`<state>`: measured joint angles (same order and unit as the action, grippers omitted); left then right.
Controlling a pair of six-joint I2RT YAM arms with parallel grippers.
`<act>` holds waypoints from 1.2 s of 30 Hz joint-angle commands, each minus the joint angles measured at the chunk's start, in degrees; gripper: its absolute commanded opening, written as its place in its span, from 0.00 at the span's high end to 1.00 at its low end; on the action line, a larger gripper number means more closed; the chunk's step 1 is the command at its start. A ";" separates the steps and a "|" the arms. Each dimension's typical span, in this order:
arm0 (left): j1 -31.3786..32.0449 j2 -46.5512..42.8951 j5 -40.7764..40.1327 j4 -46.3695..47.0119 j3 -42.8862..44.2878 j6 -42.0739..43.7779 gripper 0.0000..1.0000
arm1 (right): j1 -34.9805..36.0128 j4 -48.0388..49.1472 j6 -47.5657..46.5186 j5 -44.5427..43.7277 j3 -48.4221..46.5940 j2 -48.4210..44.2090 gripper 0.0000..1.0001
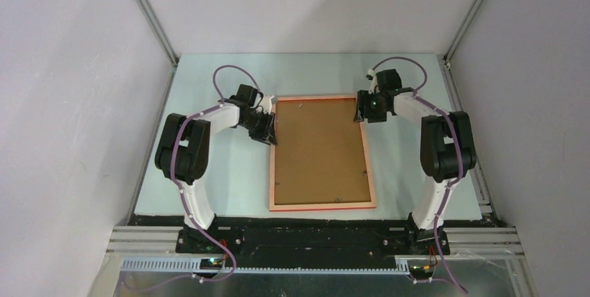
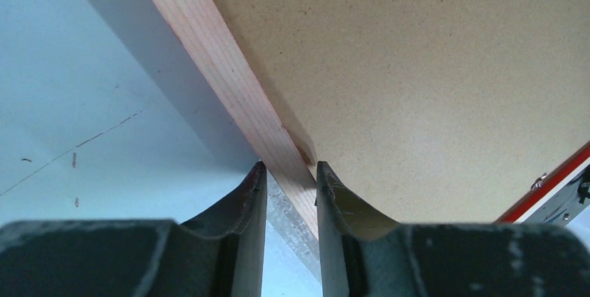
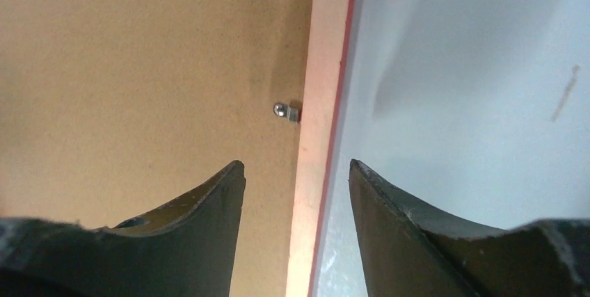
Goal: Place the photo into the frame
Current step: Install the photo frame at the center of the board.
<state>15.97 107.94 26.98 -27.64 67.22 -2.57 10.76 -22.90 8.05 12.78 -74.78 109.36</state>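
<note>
frame lies back up on the table, long axis running away from the bases
left claw pinches its left rail, right claw spread astride the right; photo unseen

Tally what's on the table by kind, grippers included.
frame: 1
backing board: 1
grippers: 2 (left gripper, right gripper)
photo: 0 in view
total: 4

Pale blue-green table, the frame back-up on it mid-table, brown backing board within its rails.
</note>
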 commanded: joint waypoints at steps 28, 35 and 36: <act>0.38 0.46 0.00 -2.32 -2.50 -1.21 1.00 | -1.20 -13.95 -26.89 12.27 24.18 -23.72 0.31; 0.38 0.27 -0.32 -2.31 -2.54 -1.06 1.00 | 0.53 -13.77 -25.91 11.60 24.20 -21.98 0.31; 0.36 0.19 -0.34 -2.28 -2.54 -1.05 1.00 | 0.85 -13.76 -25.90 11.37 24.17 -21.71 0.31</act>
<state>15.94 107.66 26.57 -26.92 66.65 -4.73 10.41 -36.45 -17.82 23.90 -50.57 86.78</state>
